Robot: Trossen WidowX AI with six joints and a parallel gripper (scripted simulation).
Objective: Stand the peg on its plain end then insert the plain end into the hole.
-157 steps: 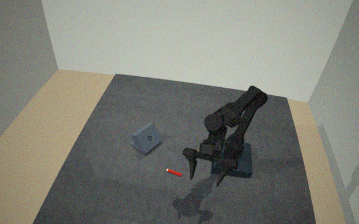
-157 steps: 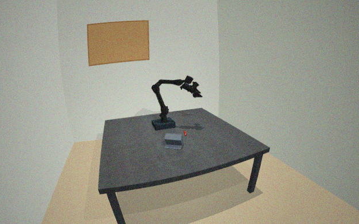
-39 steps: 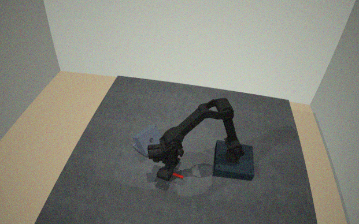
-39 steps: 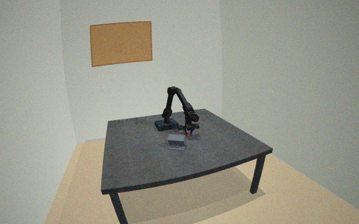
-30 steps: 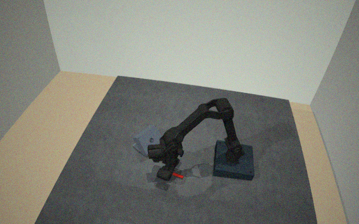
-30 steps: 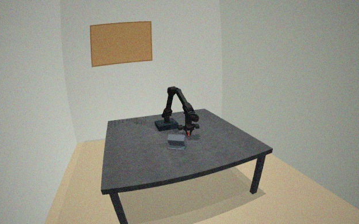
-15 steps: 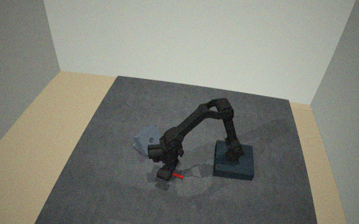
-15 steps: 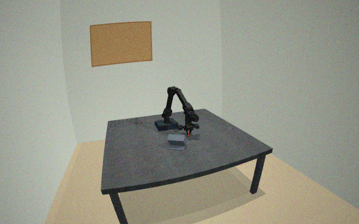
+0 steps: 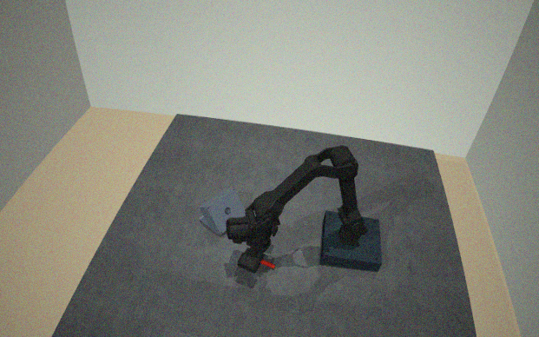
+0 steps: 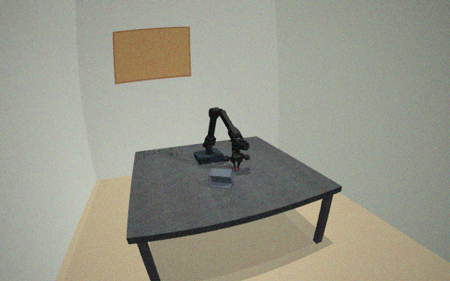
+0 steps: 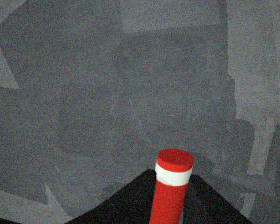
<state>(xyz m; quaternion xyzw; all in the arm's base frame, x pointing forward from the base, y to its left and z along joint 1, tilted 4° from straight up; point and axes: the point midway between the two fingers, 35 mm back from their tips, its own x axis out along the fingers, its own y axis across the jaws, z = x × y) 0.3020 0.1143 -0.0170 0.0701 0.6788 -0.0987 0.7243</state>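
The red peg (image 9: 268, 264) (image 10: 236, 168) (image 11: 169, 202) appears to lie along the table, one end pointing toward the robot's base in the top view. The wrist view shows its white band (image 11: 173, 176) near the red end cap, level with the fingertips. My gripper (image 9: 260, 261) (image 11: 170, 181) points down and is shut on the peg close to the banded end. The peg's other end is cut off in the wrist view. The blue-grey sloped panel (image 9: 216, 208) (image 10: 221, 173) has one dark hole (image 9: 227, 210); the exterior view shows its back.
The arm's dark blue base (image 9: 352, 249) (image 10: 207, 156) stands on the grey table (image 9: 179, 295) (image 10: 178, 203), to the right of the peg in the top view. The panel stands close beside the arm's wrist, on the far side from the base.
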